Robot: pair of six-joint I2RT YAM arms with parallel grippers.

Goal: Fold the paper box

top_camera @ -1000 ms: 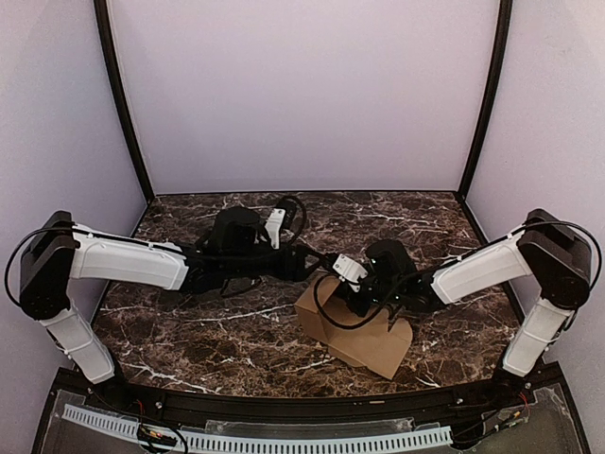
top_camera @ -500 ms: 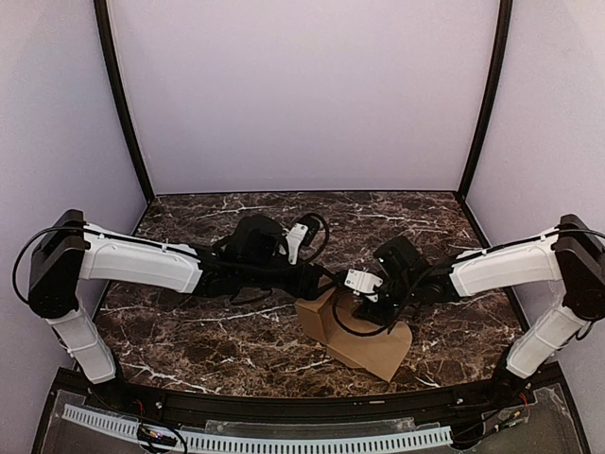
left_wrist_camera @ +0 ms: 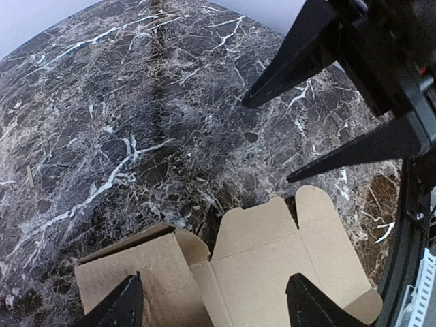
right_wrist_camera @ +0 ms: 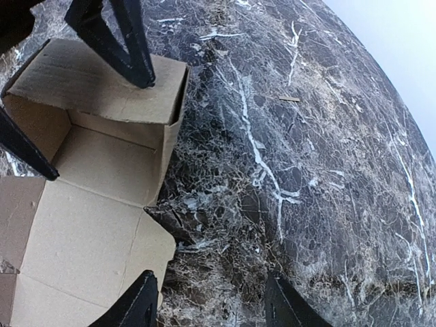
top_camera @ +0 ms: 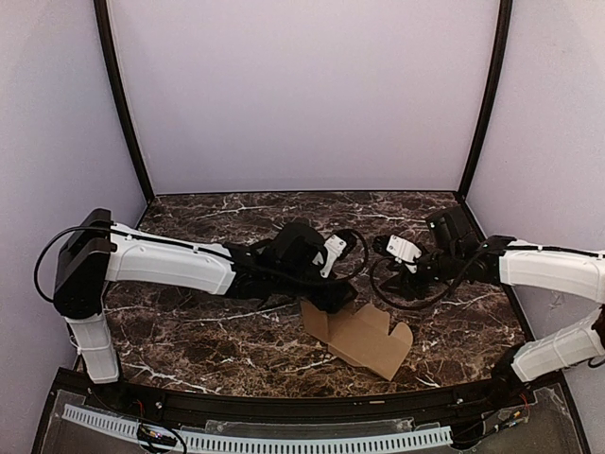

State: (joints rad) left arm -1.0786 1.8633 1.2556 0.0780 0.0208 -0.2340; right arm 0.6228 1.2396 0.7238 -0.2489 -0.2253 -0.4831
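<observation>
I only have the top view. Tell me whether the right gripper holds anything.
Observer: No. The right wrist view shows the right gripper open partly over the box and partly over the table, with nothing in it.
Operator: Report the box's shape under the left gripper.
Observer: That end of the box is folded up into a raised hollow section. The rest lies flat.
Operator: Say where the left fingers are.
Observer: The left gripper is open. One fingertip is on or just over the raised panel, and the other is by the opening.
</observation>
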